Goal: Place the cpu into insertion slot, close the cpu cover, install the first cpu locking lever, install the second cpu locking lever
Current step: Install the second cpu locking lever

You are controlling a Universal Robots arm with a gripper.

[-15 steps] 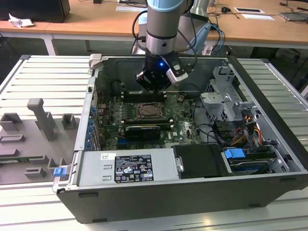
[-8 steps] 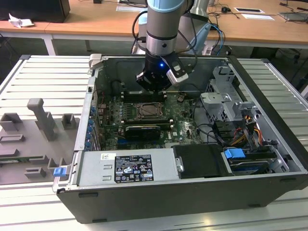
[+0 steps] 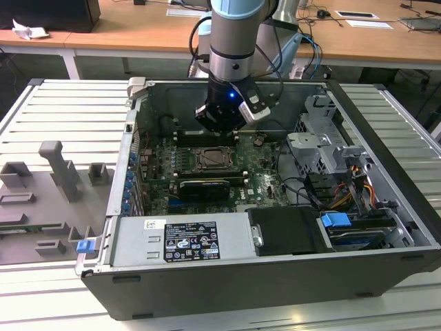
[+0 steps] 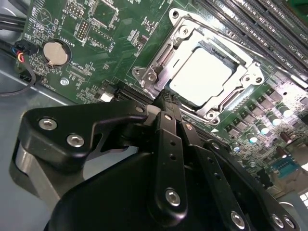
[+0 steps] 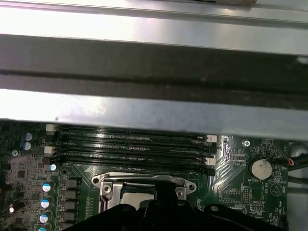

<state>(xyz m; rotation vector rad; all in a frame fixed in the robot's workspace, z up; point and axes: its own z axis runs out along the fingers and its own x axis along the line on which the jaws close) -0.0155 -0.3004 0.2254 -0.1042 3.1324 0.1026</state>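
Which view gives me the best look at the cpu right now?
The second wrist view: the cpu shows almost whole, its bright top plate framed by the cpu cover. In the first wrist view the gripper hides most of it. The exterior view shows it small, below the gripper.

The work surface is a desk (image 3: 62, 103) of pale ribbed metal slats running across the exterior view. Grey moulded fixture blocks (image 3: 58, 172) stand on it at the exterior view's left. At the far side stands a long wooden bench (image 3: 138, 31) with white legs. On that bench lie a crumpled white paper (image 3: 29, 30) at the far left, a dark box (image 3: 48, 14) beside it, and flat sheets (image 3: 362, 18) toward the far right. Lighting is even and diffuse, with no hard shadows.
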